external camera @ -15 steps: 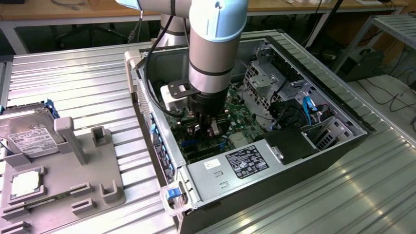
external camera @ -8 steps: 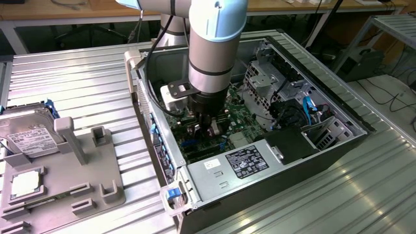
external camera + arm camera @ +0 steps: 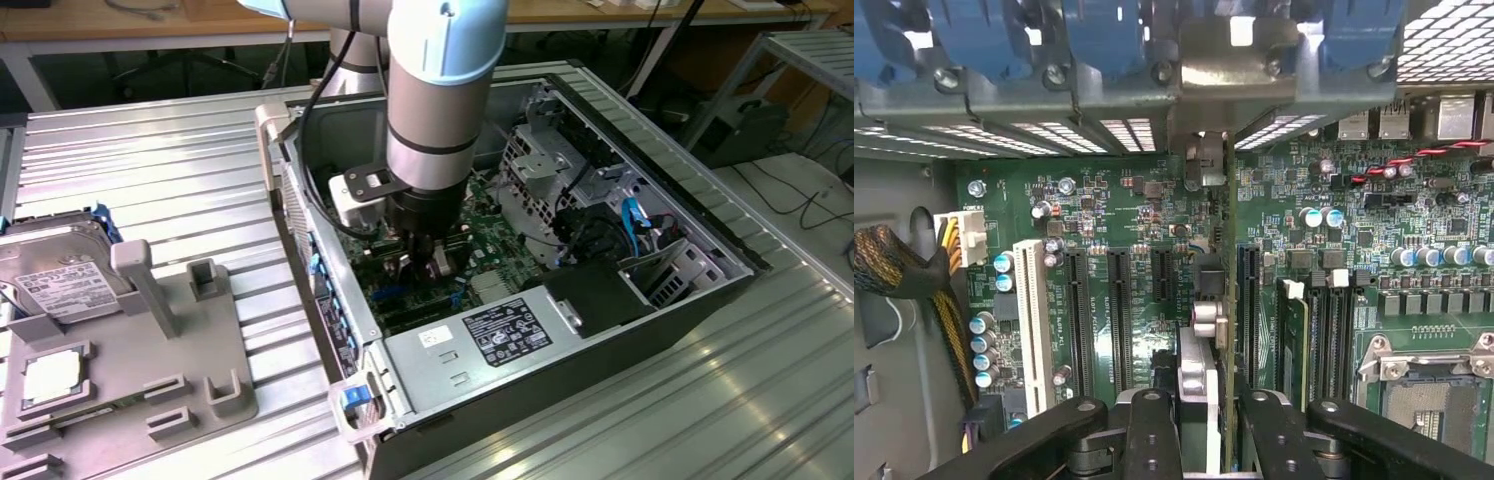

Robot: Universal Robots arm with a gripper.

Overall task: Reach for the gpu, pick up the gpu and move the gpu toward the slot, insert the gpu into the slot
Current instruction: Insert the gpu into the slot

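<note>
The arm reaches straight down into the open computer case (image 3: 641, 190), and its gripper (image 3: 430, 262) sits low over the green motherboard (image 3: 501, 245). In the wrist view the gripper (image 3: 1202, 405) has its 2 fingers (image 3: 1154, 430) pinched on the gpu (image 3: 1226, 250), which stands on edge between them, seen as a thin vertical strip running up the board to a silver metal bracket (image 3: 1239, 55) at the case's rear wall. The card sits over the motherboard among the long black expansion slots (image 3: 1120, 320), just beside 1 black slot (image 3: 1250, 310); whether its lower edge is seated in a slot cannot be told. A white slot (image 3: 1032, 320) lies further off. Outside the case, on the exterior view's left, a grey fixture tray (image 3: 200, 350) on the ribbed metal table (image 3: 160, 170) holds a hard drive (image 3: 60, 270) and a square CPU chip (image 3: 54, 375).
</note>
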